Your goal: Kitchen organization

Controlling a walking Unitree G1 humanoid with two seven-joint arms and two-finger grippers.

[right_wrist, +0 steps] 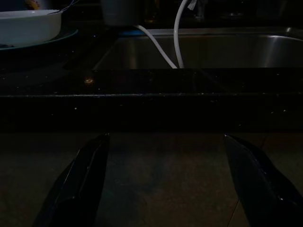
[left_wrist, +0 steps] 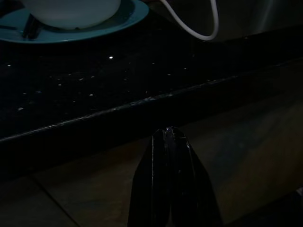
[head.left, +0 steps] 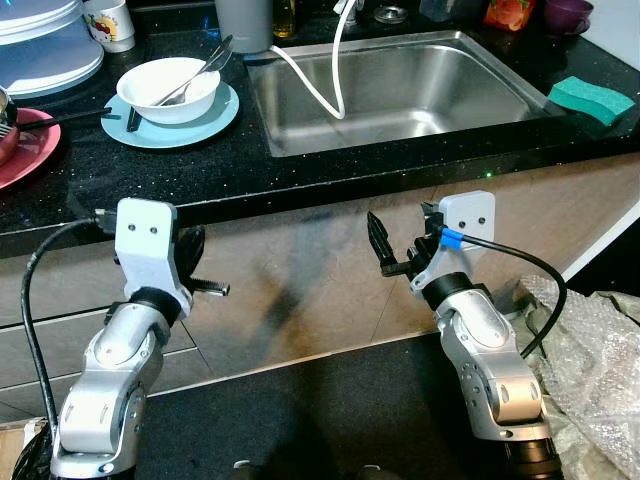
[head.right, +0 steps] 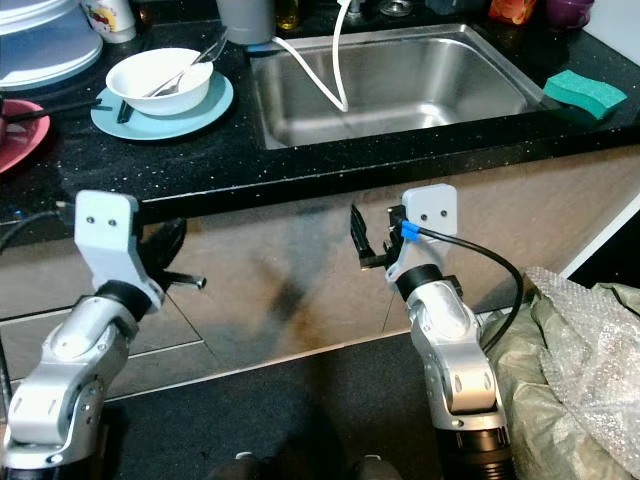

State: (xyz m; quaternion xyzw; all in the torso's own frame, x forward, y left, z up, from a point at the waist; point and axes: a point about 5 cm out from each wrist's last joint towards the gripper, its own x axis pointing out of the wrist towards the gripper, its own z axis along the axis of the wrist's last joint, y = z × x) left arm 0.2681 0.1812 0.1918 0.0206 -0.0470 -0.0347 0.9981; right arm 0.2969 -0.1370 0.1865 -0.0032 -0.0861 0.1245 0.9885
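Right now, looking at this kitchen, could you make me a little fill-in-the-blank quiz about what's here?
1. The white bowl sits on a light ____ plate.
2. The green sponge lies on the counter to the robot's ____ of the sink.
3. The right gripper has its fingers ____, held below the counter edge.
4. Inside the bowl rests a metal ____.

Missing words: blue; right; open; spoon
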